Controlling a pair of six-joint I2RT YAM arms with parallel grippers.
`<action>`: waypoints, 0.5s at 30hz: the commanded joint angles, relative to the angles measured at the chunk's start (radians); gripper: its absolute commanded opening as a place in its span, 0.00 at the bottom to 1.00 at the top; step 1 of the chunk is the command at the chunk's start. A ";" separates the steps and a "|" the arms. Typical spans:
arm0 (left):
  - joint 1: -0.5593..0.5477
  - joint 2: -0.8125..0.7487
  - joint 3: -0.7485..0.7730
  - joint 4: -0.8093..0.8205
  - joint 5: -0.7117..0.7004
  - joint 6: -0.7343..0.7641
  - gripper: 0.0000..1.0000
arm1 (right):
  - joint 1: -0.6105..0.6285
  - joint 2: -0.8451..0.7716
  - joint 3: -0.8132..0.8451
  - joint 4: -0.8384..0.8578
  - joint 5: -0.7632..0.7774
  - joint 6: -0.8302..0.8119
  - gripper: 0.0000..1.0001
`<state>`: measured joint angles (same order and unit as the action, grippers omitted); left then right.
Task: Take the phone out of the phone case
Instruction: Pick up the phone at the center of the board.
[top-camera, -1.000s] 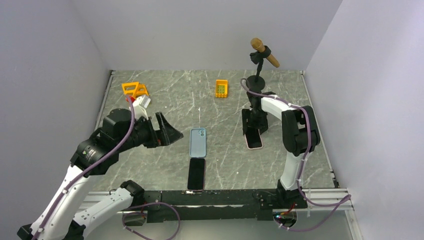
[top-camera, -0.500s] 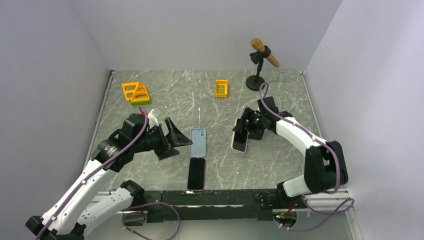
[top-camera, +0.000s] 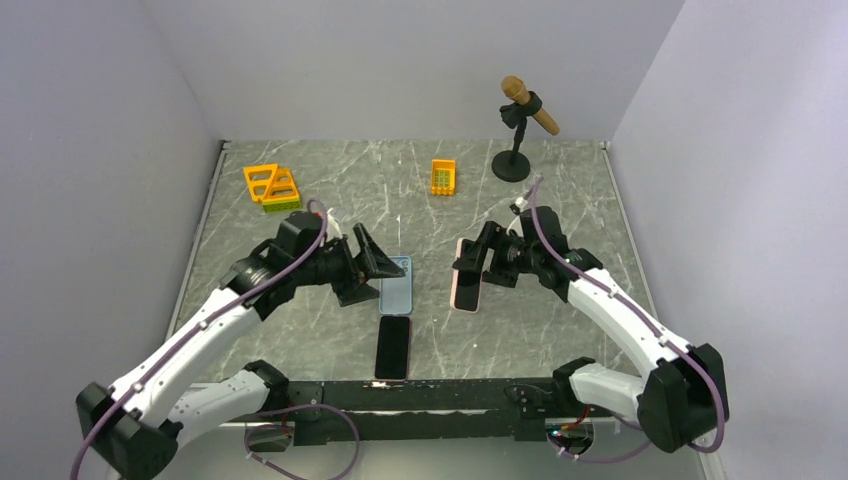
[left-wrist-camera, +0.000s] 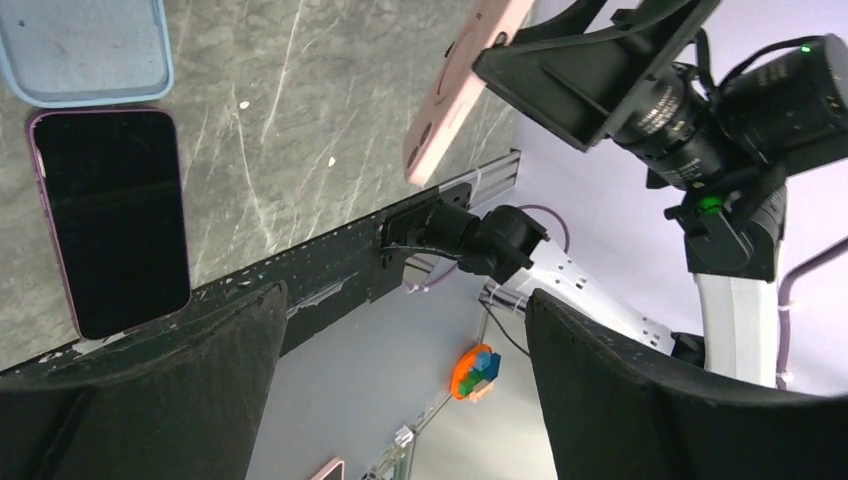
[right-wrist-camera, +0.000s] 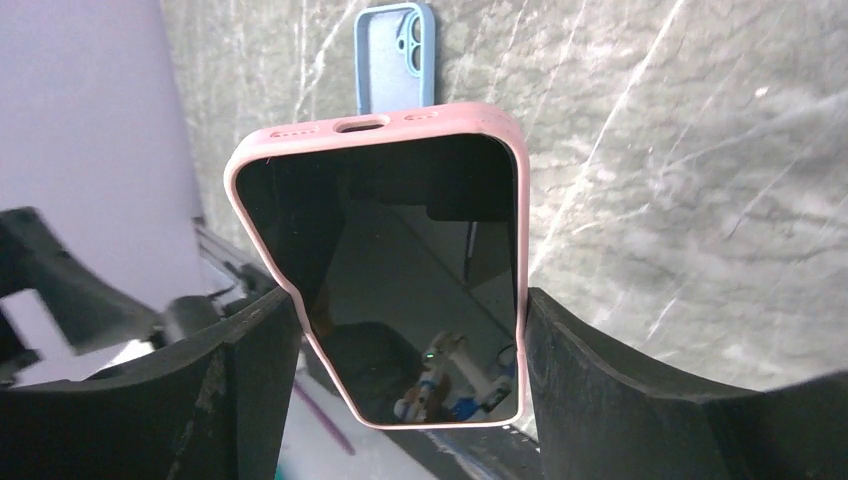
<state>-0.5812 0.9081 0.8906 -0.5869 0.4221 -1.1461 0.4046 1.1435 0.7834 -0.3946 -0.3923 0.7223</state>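
Note:
My right gripper is shut on a phone in a pink case and holds it lifted above the table, tilted. In the right wrist view the pink case frames the dark screen, my fingers pressing its two long sides. My left gripper is open and empty, over the left edge of an empty light blue case. The left wrist view shows the blue case, a bare black phone and the held pink case.
A bare black phone lies near the front edge below the blue case. An orange and green block toy sits at the back left, a small orange block at the back middle, a microphone on a stand at the back right.
My right gripper has carried the pink-cased phone left toward the table's middle, raising it. My left arm has swung right and forward, its open gripper now over the blue case.

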 joint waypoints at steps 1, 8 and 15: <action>-0.066 0.088 0.089 0.066 0.005 0.039 0.90 | -0.021 -0.073 -0.064 0.094 -0.094 0.331 0.00; -0.180 0.187 0.199 0.029 -0.095 0.113 0.79 | -0.010 -0.066 0.039 0.124 -0.202 0.386 0.00; -0.146 0.145 0.230 0.001 -0.116 0.078 0.91 | 0.126 -0.011 0.331 -0.213 0.037 -0.376 0.00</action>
<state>-0.7567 1.0966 1.0782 -0.5827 0.3374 -1.0622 0.4271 1.1435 0.9684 -0.4664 -0.4988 0.8108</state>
